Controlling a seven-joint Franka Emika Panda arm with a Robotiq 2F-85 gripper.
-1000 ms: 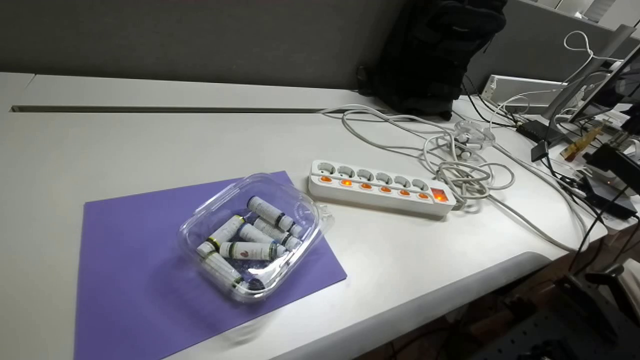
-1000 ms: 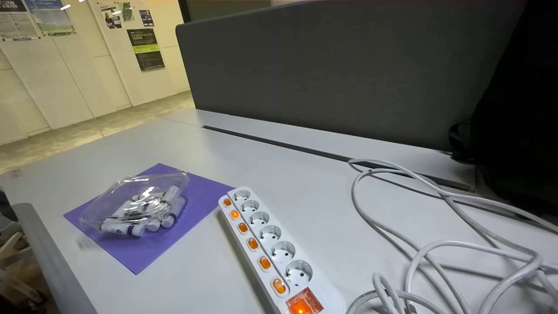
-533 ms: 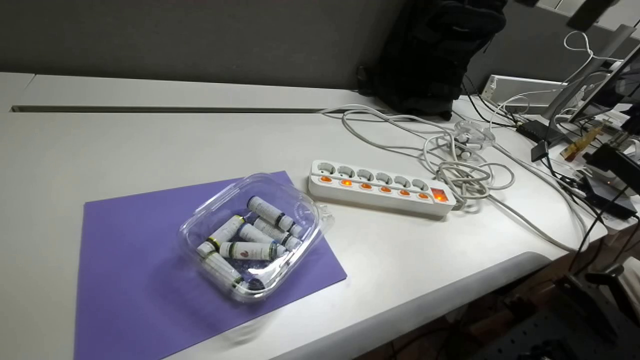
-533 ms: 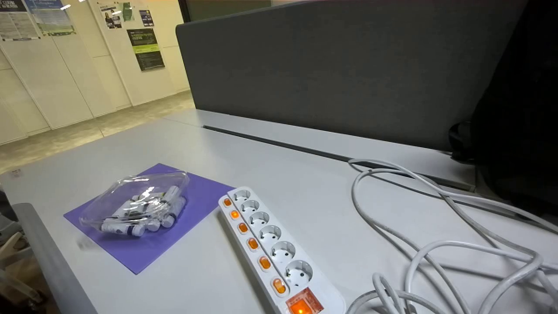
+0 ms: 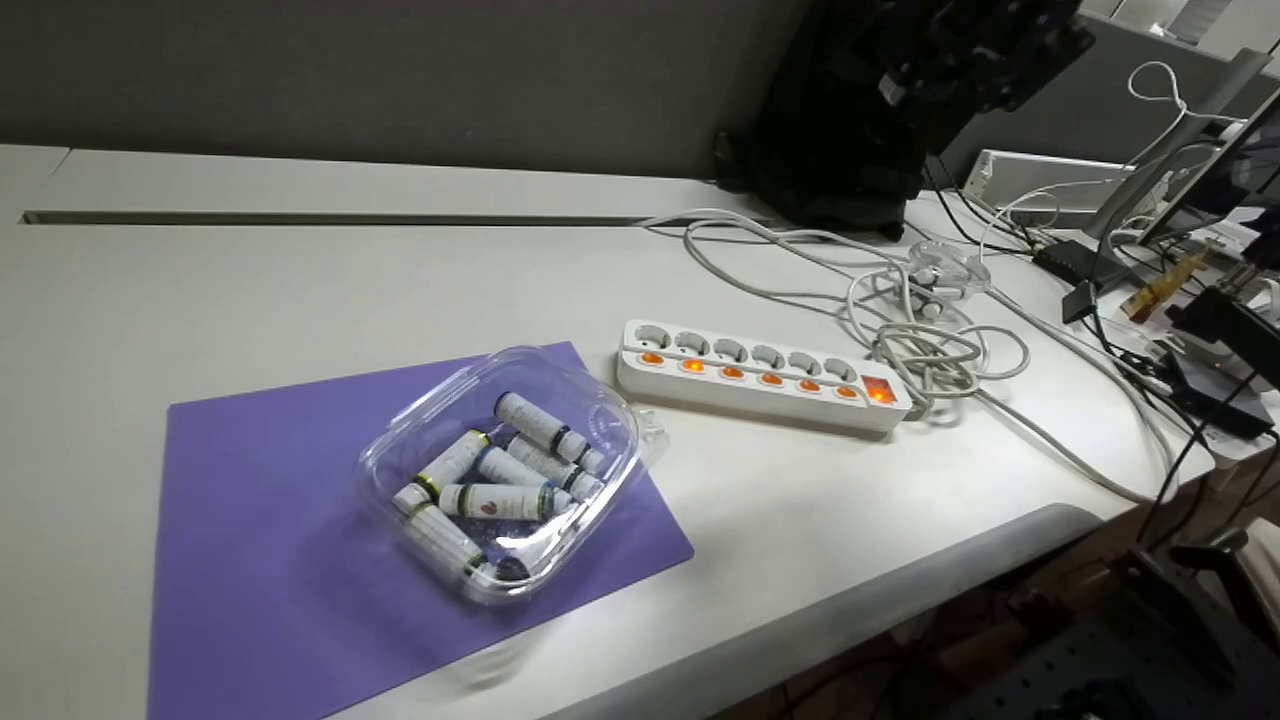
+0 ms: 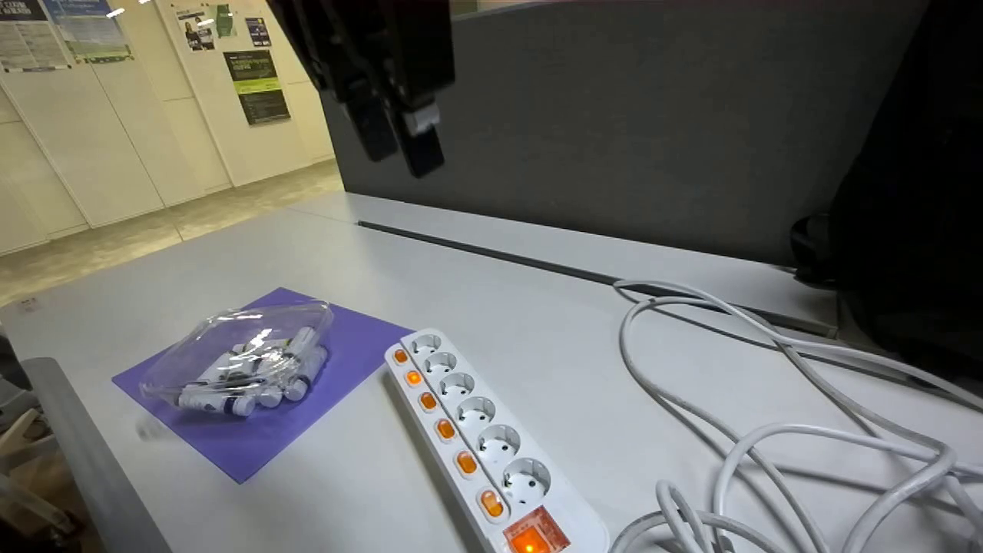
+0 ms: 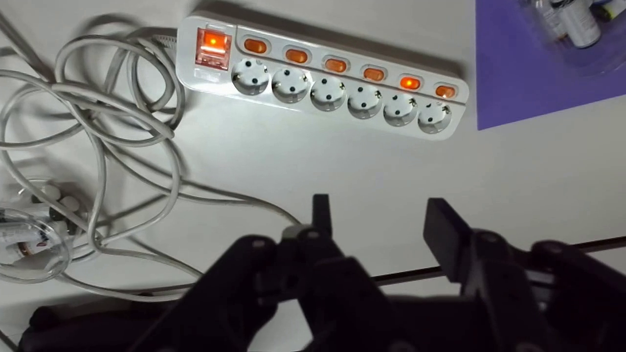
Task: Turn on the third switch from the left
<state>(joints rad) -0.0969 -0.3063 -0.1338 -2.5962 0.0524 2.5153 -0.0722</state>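
Pincer (image 7: 378, 209) just swung in over the worktop (image 5: 350, 290), spread wide, nothing held. Third switch (image 5: 732, 372) on the power strip (image 5: 755, 395), beside the lit second switch (image 5: 693, 366), looks unlit: press still pending imo.

1. The gripper (image 7: 381, 215) stands spread, its two fingers (image 7: 445, 237) well apart in the wrist view.
2. There they enter from the bottom edge and point upward; one looks thin, nearly edge-on, while the other shows a broad flat side.
3. Behind them, the dark linkage (image 7: 259, 274) splays to both sides.
4. In an exterior view the gripper (image 6: 404, 159) hangs from the top edge, tilted, fingertips downward, a pale piece (image 6: 421, 119) above one tip.
5. In an exterior view its body (image 5: 990, 45) is a dark blur at the top edge; the fingers are hard to make out.
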